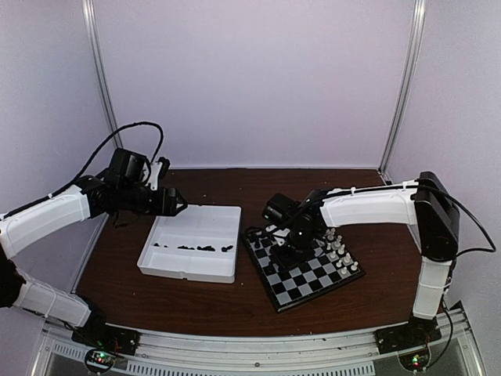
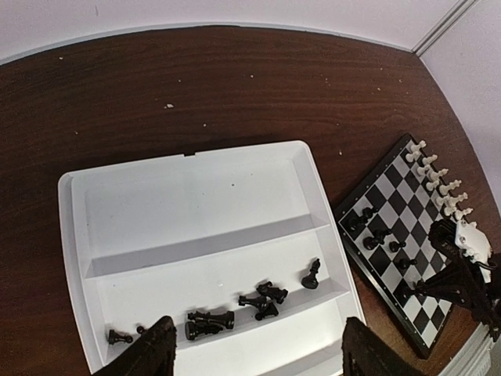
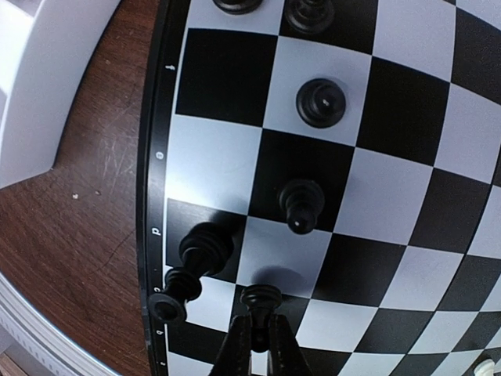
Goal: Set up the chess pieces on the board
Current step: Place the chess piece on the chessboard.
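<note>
My right gripper (image 3: 258, 338) is shut on a small black chess piece (image 3: 261, 298), held low over the board (image 3: 219, 78) close to its left rim. Several black pieces stand nearby, among them a pawn (image 3: 301, 205) and a taller piece (image 3: 205, 247). In the top view that gripper (image 1: 283, 249) hangs over the board's (image 1: 309, 282) left part. My left gripper (image 2: 260, 348) is open above the white tray (image 2: 196, 196), with nothing between its fingers. Several black pieces (image 2: 262, 294) lie loose in the tray's middle compartment.
White pieces (image 1: 337, 251) line the board's right side, also visible as white pieces (image 2: 438, 176) from the left wrist. The tray (image 1: 192, 243) sits just left of the board on the brown table. Its corner (image 3: 39, 86) shows beside the board rim.
</note>
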Motion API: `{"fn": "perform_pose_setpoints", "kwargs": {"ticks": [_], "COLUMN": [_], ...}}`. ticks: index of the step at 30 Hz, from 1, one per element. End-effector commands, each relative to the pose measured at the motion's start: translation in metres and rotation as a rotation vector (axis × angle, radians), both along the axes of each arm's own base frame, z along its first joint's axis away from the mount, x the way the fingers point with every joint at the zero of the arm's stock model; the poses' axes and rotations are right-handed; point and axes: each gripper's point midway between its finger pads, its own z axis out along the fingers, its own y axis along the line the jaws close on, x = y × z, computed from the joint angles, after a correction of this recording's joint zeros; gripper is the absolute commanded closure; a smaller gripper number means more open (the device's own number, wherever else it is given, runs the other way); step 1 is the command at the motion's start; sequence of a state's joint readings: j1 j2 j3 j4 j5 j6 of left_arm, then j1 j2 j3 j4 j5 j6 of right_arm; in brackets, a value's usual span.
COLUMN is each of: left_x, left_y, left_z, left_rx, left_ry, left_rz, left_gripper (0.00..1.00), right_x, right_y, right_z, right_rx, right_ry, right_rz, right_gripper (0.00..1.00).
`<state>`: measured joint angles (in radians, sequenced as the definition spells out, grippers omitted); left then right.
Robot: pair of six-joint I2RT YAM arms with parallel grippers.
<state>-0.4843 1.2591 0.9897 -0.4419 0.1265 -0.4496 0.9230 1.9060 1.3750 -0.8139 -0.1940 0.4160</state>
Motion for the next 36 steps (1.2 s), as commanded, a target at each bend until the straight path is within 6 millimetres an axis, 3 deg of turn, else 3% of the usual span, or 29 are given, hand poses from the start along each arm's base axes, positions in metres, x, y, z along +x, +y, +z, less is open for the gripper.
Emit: {"fn": "perform_pose_setpoints", "kwargs": {"ticks": [1, 17, 21, 25, 34, 36], "left_x": [0.007, 0.007, 0.006, 0.006, 0.004, 0.004], "left_y": [0.001, -0.005, -0.005, -0.005, -0.006, -0.006], "left_z": [0.018, 0.017, 0.016, 0.013, 0.012, 0.011], "left_rx": [-0.001, -0.014, -0.014, -0.012, -0.017, -0.015], "left_ry": [-0.055, -0.040, -0.038, -0.033, -0.026, -0.024], "left_rz": [0.001, -0.021, -0.022, -0.023, -0.028, -0.029], "left_gripper": [0.27, 0.27, 0.27, 0.27, 0.27, 0.27], "right_x": [0.007, 0.019, 0.022, 0.024, 0.024, 0.023], "right_y": [-0.007, -0.003, -0.004, -0.004, -0.004, -0.003], "right_z": [-0.006, -0.002, -0.001, 0.002, 0.011, 0.017], "right_rx": [-0.053, -0.072, -0.081, -0.079, -0.058, -0.035], "right_ry": [-0.013, -0.058, -0.069, -0.084, -0.101, -0.111], "right_rz": [-0.004, -0.002, -0.003, -0.008, -0.010, -0.006], "right_gripper": [0.96, 0.91, 0.88, 0.79, 0.79, 0.75]}}
